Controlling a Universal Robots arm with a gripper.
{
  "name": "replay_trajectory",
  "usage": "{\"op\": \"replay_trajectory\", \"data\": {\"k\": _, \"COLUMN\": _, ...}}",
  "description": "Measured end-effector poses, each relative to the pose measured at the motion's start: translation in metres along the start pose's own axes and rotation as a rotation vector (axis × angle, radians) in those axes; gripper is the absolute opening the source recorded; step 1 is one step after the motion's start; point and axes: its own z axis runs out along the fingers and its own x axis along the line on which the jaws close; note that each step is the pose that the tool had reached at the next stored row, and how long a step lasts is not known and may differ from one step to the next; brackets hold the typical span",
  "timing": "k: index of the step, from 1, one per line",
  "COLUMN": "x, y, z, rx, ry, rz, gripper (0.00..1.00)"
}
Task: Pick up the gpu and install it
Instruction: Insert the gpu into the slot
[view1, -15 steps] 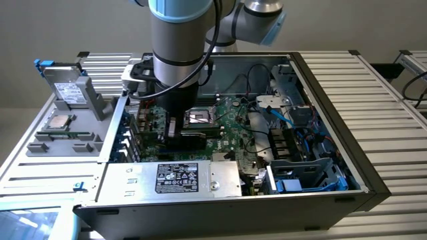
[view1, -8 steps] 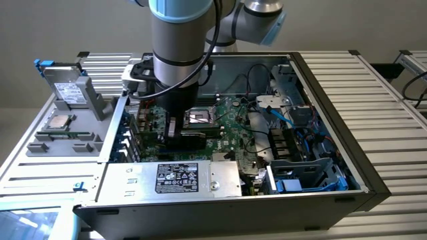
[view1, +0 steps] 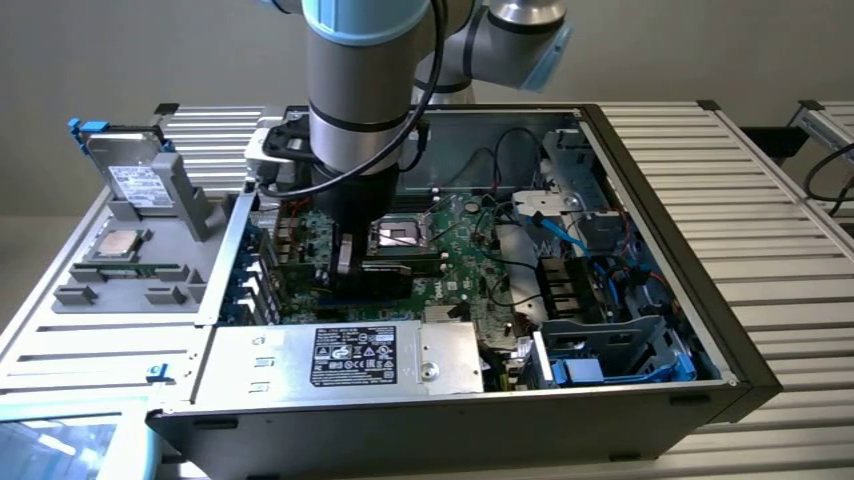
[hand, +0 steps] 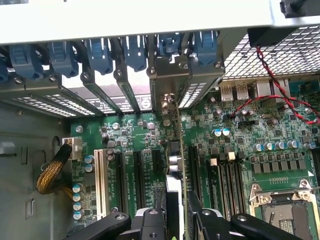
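While the black two-fingered hand (hand: 176, 217) clamps the thin green gpu (hand: 174, 165) edge-on, the card's long axis runs parallel to the black expansion slots (hand: 138, 172) beneath, with its metal bracket toward the case's rear.

An open computer case (view1: 754, 375) is lying on the slatted surface (view1: 727, 180), its green motherboard (view1: 461, 255) showing; a hard drive (view1: 134, 180) is standing in a grey tray (view1: 134, 305) at the exterior view's left.
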Motion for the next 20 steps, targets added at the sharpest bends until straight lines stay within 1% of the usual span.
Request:
{"op": "replay_trajectory", "data": {"k": 5, "x": -0.0006, "y": 0.0002, "z": -0.0001, "rx": 0.0001, "ry": -0.0001, "rz": 0.000, "gripper": 0.28}}
{"op": "replay_trajectory", "data": {"k": 7, "x": -0.0009, "y": 0.0003, "z": -0.0012, "rx": 0.0003, "ry": -0.0017, "rz": 0.000, "gripper": 0.28}}
{"op": "replay_trajectory", "data": {"k": 9, "x": -0.0008, "y": 0.0008, "z": -0.0039, "rx": -0.0002, "ry": -0.0003, "rz": 0.000, "gripper": 0.28}}
{"op": "replay_trajectory", "data": {"k": 11, "x": -0.0004, "y": 0.0012, "z": -0.0042, "rx": -0.0008, "ry": -0.0001, "rz": 0.000, "gripper": 0.28}}
{"op": "replay_trajectory", "data": {"k": 17, "x": -0.0001, "y": 0.0019, "z": -0.0034, "rx": -0.0027, "ry": 0.0001, "rz": 0.000, "gripper": 0.28}}
{"op": "replay_trajectory", "data": {"k": 20, "x": 0.0001, "y": 0.0016, "z": 0.0005, "rx": -0.0051, "ry": 0.0009, "rz": 0.001, "gripper": 0.28}}
